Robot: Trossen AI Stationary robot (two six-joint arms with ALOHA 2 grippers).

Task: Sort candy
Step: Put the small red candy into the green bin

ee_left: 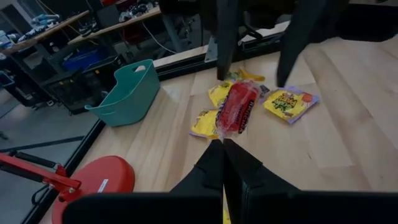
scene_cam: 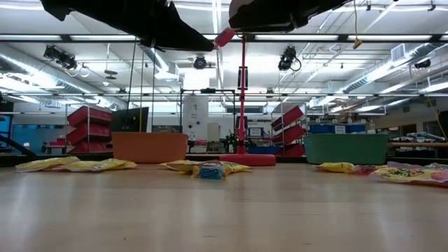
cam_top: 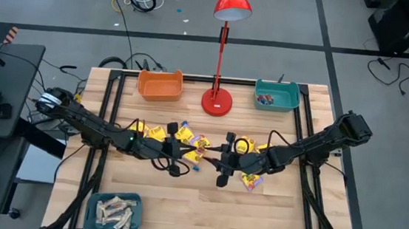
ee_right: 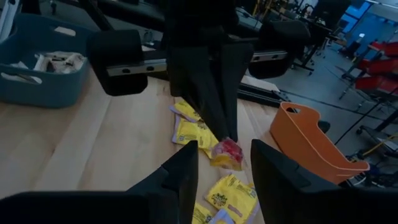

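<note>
A red candy packet [ee_left: 239, 109] hangs in the air over the table's middle, with my left gripper [ee_left: 222, 142] shut on it. My right gripper [ee_right: 225, 167] faces it from the table's right and is open. Its two fingers [ee_right: 186, 171] stand on either side of the packet [ee_right: 227, 153] without touching it. In the high view the left gripper [cam_top: 190, 147] and the right gripper [cam_top: 220, 161] meet tip to tip. Yellow candy packets [cam_top: 184, 135] lie flat on the wood below and around them. My left gripper pinches the red packet's near end [ee_left: 224, 132] between its two fingers. The fingers come nearly level from the table's left, slanting a little down, along the packet's length. The packet sticks out ahead of the fingertips, lifted clear of the table.
An orange bin [cam_top: 160, 85] and a teal bin [cam_top: 277, 95] with small pieces stand at the far edge, with a red lamp's base [cam_top: 217, 101] between them. A blue bin [cam_top: 114, 212] with pale bars sits at the near left. More yellow packets [cam_top: 251, 180] lie under the right arm.
</note>
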